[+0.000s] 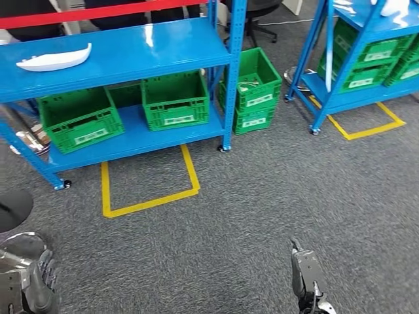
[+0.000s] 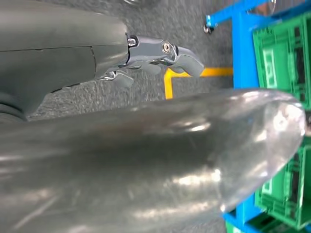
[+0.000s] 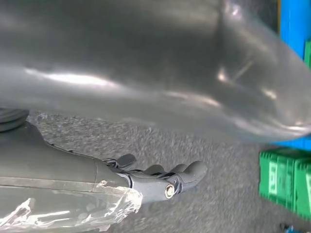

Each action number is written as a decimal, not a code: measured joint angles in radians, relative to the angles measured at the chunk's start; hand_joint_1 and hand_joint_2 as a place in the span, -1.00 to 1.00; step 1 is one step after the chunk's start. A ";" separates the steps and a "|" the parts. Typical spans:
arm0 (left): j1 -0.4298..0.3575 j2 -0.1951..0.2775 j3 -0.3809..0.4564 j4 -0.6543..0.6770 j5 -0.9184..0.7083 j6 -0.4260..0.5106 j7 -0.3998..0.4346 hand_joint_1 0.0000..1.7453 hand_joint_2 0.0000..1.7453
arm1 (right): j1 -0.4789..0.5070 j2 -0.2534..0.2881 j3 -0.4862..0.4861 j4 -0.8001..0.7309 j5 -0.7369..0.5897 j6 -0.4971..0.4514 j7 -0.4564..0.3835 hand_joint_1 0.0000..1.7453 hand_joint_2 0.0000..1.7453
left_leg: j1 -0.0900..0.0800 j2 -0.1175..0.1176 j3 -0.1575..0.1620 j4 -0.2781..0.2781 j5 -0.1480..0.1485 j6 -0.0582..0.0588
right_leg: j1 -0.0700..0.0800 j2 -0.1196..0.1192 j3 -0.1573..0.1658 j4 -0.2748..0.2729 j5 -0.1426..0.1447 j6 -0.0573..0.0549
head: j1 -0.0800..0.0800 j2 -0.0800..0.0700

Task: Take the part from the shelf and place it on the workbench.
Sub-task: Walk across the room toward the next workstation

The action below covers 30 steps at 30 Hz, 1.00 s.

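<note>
The part is a long, curved white piece lying on the upper board of the blue shelf, at the far left of the head view. Both my hands hang low over the grey carpet, well short of the shelf. My left hand is at the bottom left corner with nothing in it; in the left wrist view its fingers stretch out over the carpet. My right hand is at the bottom, right of centre, and holds nothing; its fingers lie nearly straight in the right wrist view.
Green crates stand on the shelf's lower board, and two stacked ones sit on the floor beside its post. A second blue shelf with green crates stands at the right. Yellow tape marks the carpet. A dark round base lies at the left.
</note>
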<state>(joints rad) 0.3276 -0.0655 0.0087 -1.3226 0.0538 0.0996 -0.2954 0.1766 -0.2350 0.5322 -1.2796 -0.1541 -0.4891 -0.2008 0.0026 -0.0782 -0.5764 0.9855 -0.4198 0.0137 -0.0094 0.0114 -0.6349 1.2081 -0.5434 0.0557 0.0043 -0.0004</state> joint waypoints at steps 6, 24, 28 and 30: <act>-0.001 -0.003 0.009 0.003 -0.008 -0.019 -0.013 -1.00 -1.00 | -0.004 0.009 0.000 0.008 0.024 0.005 0.006 -1.00 -1.00 | 0.009 -0.071 -0.019 0.003 0.011 -0.038 | -0.009 0.069 0.092 -0.182 0.061 -0.016 | 0.000 0.000; -0.036 -0.020 0.014 0.054 -0.032 -0.047 -0.047 -1.00 -1.00 | 0.027 0.016 -0.018 0.009 0.027 -0.057 -0.013 -1.00 -1.00 | 0.001 0.082 -0.009 0.000 0.005 -0.037 | 0.009 -0.046 0.099 -0.202 0.056 -0.036 | -0.011 0.000; -0.041 -0.021 0.014 0.075 -0.043 -0.045 -0.061 -1.00 -1.00 | 0.039 0.016 -0.018 0.011 0.027 -0.074 -0.024 -1.00 -1.00 | 0.000 0.082 -0.009 0.000 0.005 -0.031 | 0.008 -0.045 0.103 -0.211 0.061 -0.023 | -0.012 0.000; -0.046 -0.021 0.014 0.084 -0.045 -0.043 -0.067 -1.00 -1.00 | 0.039 0.016 -0.017 0.013 0.027 -0.076 -0.027 -1.00 -1.00 | -0.001 0.083 -0.010 0.001 0.004 -0.028 | 0.007 -0.045 0.103 -0.211 0.062 -0.020 | -0.012 0.000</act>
<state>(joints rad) 0.2819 -0.0868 0.0229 -1.2383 0.0091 0.0569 -0.3619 0.2154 -0.2190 0.5150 -1.2661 -0.1273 -0.5653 -0.2280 0.0018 0.0043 -0.5859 0.9864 -0.4155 -0.0143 -0.0024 -0.0338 -0.5323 0.9966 -0.4811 0.0358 -0.0075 -0.0004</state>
